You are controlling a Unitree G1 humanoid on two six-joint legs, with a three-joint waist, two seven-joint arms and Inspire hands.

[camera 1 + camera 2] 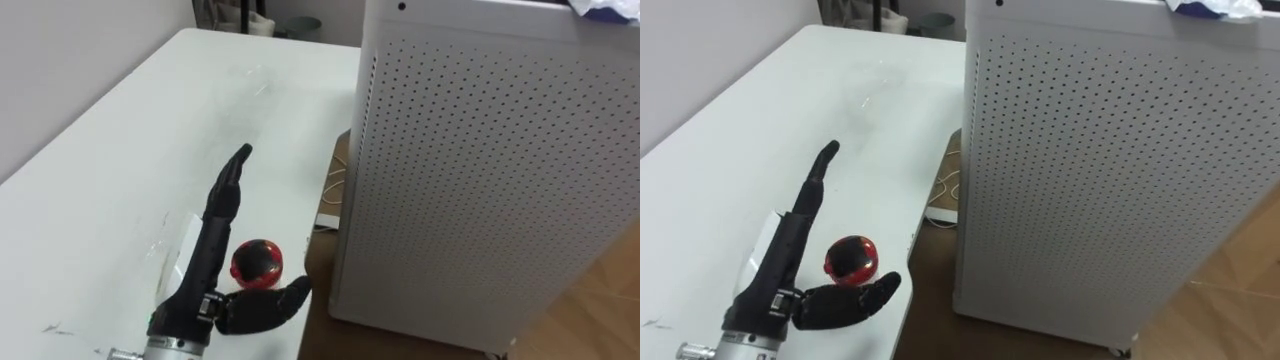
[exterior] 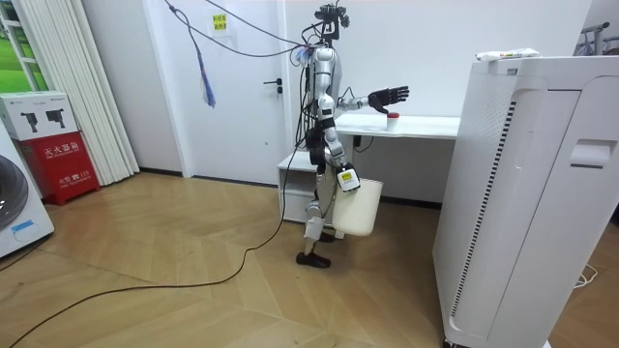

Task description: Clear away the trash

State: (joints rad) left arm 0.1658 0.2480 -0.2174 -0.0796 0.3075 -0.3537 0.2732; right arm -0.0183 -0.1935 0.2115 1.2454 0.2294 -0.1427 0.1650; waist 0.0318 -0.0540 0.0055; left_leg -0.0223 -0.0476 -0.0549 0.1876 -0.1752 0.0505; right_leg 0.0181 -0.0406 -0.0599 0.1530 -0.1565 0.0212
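The left hand [image 1: 236, 312] lies over the white bench [image 1: 100, 150] with fingers [image 1: 225, 195] straight and spread from the thumb, the white cup with a red-and-black top [image 1: 257, 262] between them near the bench's edge.

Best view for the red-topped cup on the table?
Left eye view: the red-topped cup is close, beside the open left hand. Right eye view shows much the same; in the room view it's a red speck.

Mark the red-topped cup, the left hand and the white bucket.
red-topped cup [image 1: 258, 262], left eye view, its upper face.
left hand [image 1: 200, 270], left eye view, the palm's edge.
white bucket [image 2: 357, 209], room view, its side wall.
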